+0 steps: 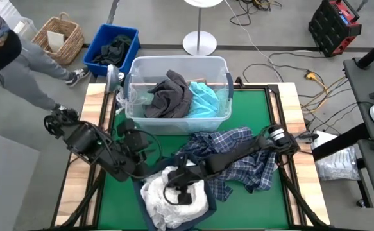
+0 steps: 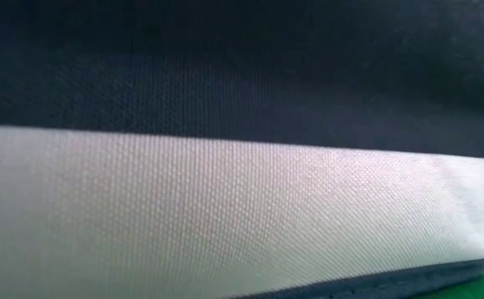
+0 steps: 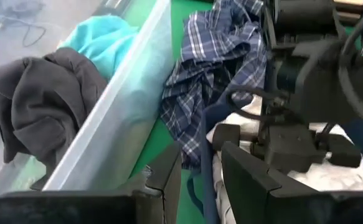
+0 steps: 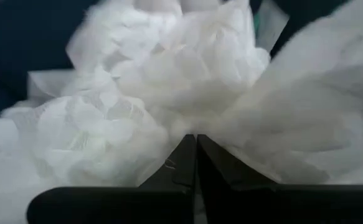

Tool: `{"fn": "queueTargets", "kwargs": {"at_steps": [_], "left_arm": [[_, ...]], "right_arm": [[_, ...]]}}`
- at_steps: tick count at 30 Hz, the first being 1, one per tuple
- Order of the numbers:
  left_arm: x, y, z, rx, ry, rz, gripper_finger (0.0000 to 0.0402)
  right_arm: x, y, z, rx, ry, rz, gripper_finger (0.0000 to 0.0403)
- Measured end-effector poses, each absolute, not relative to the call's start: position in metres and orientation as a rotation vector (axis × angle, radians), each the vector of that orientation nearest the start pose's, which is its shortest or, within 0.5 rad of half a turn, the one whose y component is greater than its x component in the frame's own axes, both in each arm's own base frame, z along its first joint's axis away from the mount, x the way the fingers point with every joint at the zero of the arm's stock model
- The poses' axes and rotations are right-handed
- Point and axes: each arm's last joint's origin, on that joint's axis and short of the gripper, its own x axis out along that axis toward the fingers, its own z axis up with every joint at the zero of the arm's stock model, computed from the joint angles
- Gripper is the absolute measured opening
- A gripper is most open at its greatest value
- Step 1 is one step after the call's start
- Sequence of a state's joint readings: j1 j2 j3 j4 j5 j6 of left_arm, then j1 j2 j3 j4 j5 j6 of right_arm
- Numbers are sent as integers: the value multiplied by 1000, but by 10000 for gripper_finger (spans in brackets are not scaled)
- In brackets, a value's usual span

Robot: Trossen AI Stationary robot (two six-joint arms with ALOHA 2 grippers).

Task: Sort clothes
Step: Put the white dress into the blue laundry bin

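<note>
With our right hand (image 4: 195,146) closed down into the whites (image 1: 174,196) in the navy bin (image 1: 142,204) and our left hand (image 3: 200,171) parted, empty, alongside, we risk dragging several garments out together.

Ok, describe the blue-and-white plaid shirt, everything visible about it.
The plaid shirt is a soft woven fabric in a navy-and-white check, lying crumpled and unfolded on the green table mat. It sits in front of the clear plastic tub, between the tub and the white clothes. The right arm stretches across its top, and its right gripper is down on the white pile. In the left wrist view the shirt bunches up against the tub's wall.
</note>
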State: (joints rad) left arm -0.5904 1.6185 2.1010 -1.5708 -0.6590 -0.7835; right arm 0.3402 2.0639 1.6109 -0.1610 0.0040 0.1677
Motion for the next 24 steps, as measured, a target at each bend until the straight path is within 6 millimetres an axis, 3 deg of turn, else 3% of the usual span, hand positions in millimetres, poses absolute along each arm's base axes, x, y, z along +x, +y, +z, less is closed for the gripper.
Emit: {"fn": "queueTargets", "kwargs": {"at_steps": [3, 8, 16, 24], "left_arm": [[230, -135, 446, -102, 813, 384, 96], [232, -140, 432, -113, 882, 372, 96], [233, -141, 425, -124, 911, 380, 96], [227, -138, 448, -182, 842, 344, 96]], "right_arm": [[450, 161, 213, 89, 669, 259, 9], [454, 162, 231, 81, 635, 270, 9], [437, 155, 292, -33, 526, 235, 10], [395, 140, 358, -68, 445, 245, 11]]}}
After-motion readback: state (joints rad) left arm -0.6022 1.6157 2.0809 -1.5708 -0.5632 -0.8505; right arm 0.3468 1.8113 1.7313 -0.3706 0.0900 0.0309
